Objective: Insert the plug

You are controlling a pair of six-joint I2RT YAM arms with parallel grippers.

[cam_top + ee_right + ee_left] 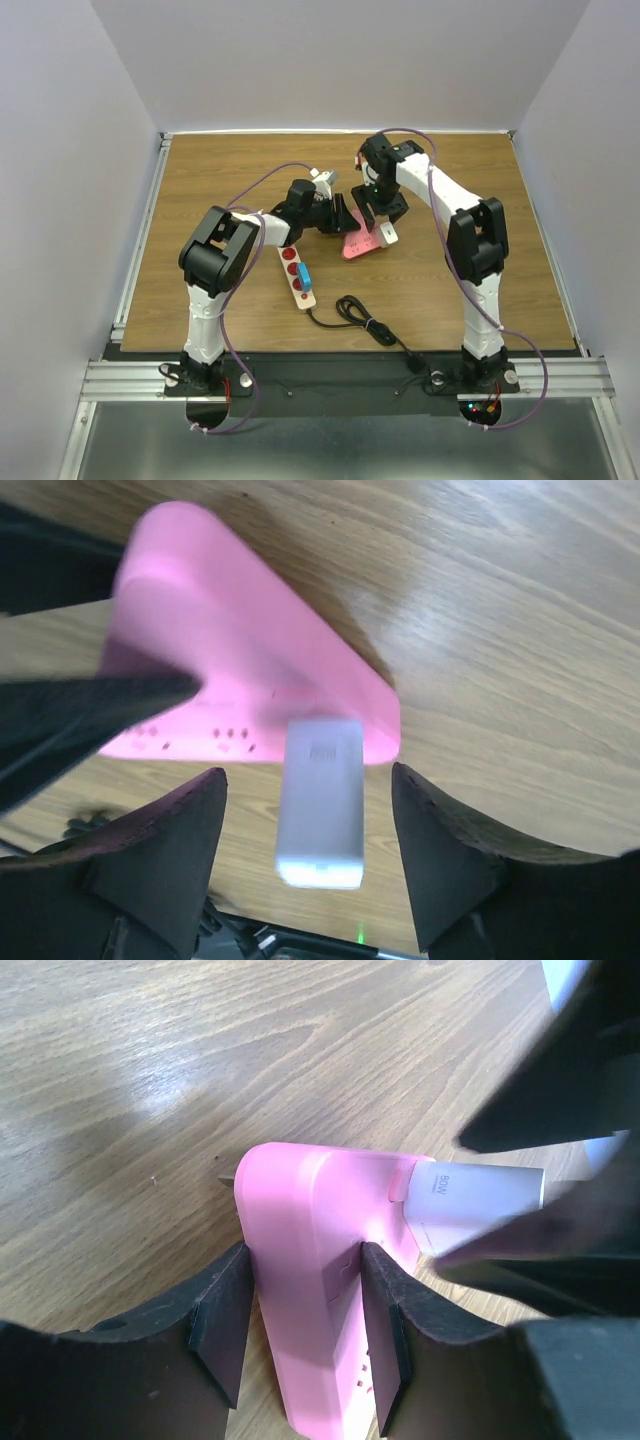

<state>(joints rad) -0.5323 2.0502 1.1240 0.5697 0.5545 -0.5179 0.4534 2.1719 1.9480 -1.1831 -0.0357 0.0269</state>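
Note:
A pink power strip (358, 245) lies on the wooden table, tilted up at one end. My left gripper (338, 214) is shut on its sides; in the left wrist view the strip (300, 1250) sits between my two fingers (305, 1305). A white plug block (387, 234) stands in the strip's face near its end (320, 790). My right gripper (381, 208) is open around it; in the right wrist view its jaws (308, 780) stand apart on each side of the plug, not touching. The plug also shows in the left wrist view (480, 1205).
A white power strip (297, 275) with red sockets and a blue plug lies to the near left. Its black cable (362, 320) coils toward the table's front edge. Purple arm cables loop above both arms.

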